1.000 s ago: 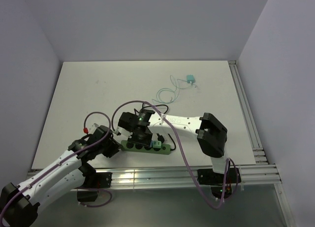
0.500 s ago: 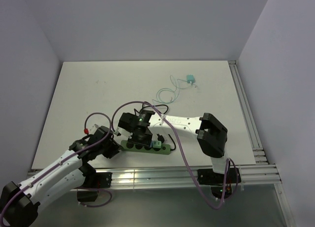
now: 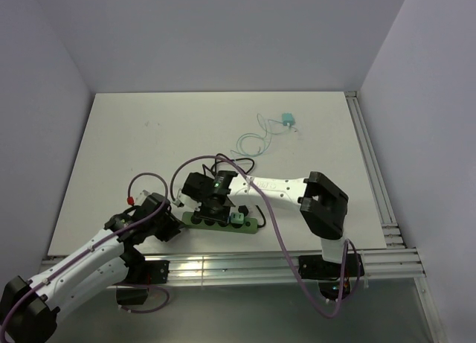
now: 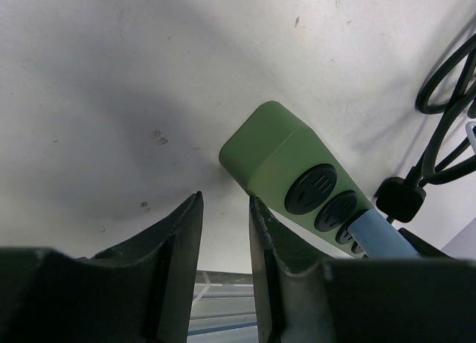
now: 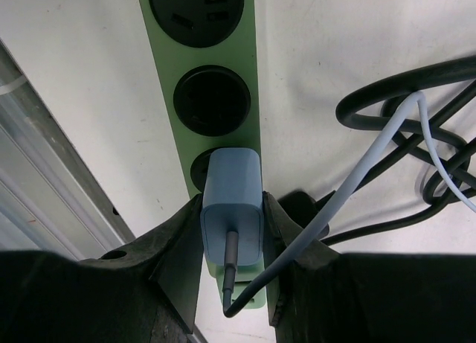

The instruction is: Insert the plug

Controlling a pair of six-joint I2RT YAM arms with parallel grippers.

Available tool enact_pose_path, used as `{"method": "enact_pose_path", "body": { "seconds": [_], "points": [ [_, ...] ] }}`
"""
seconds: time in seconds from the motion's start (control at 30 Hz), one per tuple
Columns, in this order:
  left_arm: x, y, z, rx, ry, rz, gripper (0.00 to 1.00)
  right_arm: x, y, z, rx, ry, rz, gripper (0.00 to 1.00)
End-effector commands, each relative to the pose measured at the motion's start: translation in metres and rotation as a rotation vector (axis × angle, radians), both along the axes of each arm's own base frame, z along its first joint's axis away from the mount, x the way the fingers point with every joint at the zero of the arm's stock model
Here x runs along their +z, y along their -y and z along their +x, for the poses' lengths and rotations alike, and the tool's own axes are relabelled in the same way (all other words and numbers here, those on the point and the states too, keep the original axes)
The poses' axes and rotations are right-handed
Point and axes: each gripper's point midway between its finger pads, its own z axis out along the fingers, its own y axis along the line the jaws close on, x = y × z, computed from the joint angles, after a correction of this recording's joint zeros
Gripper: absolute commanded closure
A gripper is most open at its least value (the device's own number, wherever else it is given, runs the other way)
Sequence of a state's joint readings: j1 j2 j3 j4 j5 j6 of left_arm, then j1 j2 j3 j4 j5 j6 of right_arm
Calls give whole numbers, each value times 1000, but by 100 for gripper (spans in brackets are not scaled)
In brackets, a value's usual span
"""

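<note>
Where the scene is viewed from above, the green strip (image 3: 223, 225) is seen lying near the front edge of the white surface (image 3: 149, 135). The right end effector (image 3: 211, 213) is positioned directly over the strip's middle. The left end effector (image 3: 175, 224) is placed just beside the strip's left end; contact cannot be told. A teal charger (image 3: 287, 120) with a thin cable (image 3: 253, 142) is seen well apart, at the far side.

Left wrist: the left end effector (image 4: 224, 202) is released, a narrow gap is shown between its fingers (image 4: 182, 242), and only bare surface (image 4: 111, 75) is seen in that gap. The strip (image 4: 271, 153) end is seen just beyond the fingertips, apart from them. The blue plug (image 4: 379, 235) is seen further along the strip, next to a black cord (image 4: 439, 97).

Right wrist: the plug (image 5: 232, 183) is clamped by the right end effector (image 5: 232, 202), one finger on each side. The plug is held at the strip's (image 5: 249, 82) third socket, with two sockets left uncovered beyond it. Full seating cannot be told. A pale cable (image 5: 372, 164) is run from the plug's rear, across the looped black cord (image 5: 416, 79).
</note>
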State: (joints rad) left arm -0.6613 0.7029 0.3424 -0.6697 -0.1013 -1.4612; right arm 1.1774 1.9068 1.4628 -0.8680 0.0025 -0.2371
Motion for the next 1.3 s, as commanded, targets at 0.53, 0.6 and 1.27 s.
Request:
{"method": "enact_pose_path", "body": {
  "seconds": [0.53, 0.6, 1.27],
  "points": [
    [23, 0, 12, 26, 83, -25, 60, -43, -16, -6, -145, -12, 99, 100],
    [26, -2, 11, 30, 87, -25, 59, -31, -26, 1, -151, 25, 149, 100],
    [52, -10, 17, 61, 160, -24, 55, 48, -43, 29, -222, 144, 292, 36]
  ]
}}
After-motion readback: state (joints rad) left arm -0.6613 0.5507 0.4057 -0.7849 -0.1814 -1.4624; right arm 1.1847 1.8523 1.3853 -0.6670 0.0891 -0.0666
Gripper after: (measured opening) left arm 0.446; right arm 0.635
